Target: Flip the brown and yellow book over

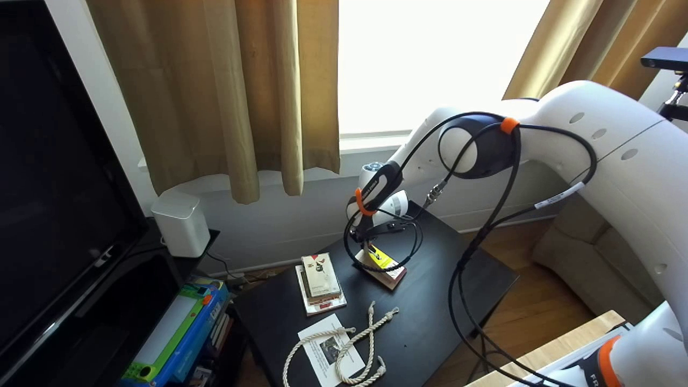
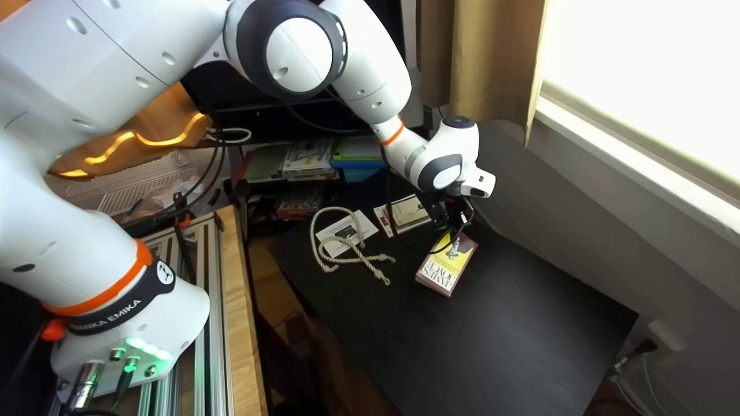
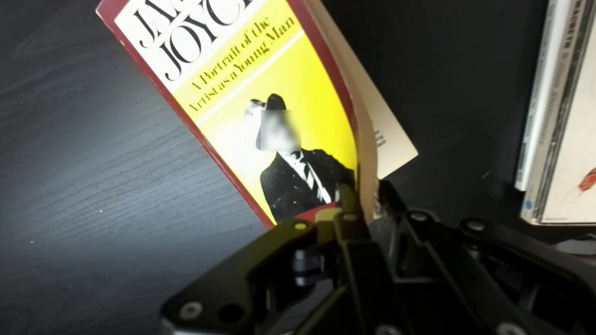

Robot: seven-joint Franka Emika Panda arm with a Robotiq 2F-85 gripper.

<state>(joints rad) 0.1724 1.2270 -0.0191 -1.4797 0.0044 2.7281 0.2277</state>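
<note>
The brown and yellow book (image 3: 223,102) lies on the black table with its yellow, maroon-bordered cover facing up. In both exterior views the same book (image 1: 382,258) (image 2: 451,263) sits under the wrist. My gripper (image 3: 368,197) is closed around the lower right edge of the cover and a thickness of pages, with one finger on each side. That edge is bent upward into a curve. Beneath it, a pale page (image 3: 391,144) at the back still rests near the tabletop. The book's back face is hidden.
Beside the book stands a stack of books (image 1: 322,279), its edge (image 3: 570,139) showing at the right of the wrist view. A printed sheet (image 1: 322,357) and a white rope (image 1: 371,322) lie on the table (image 2: 491,346). The wall runs along the far side.
</note>
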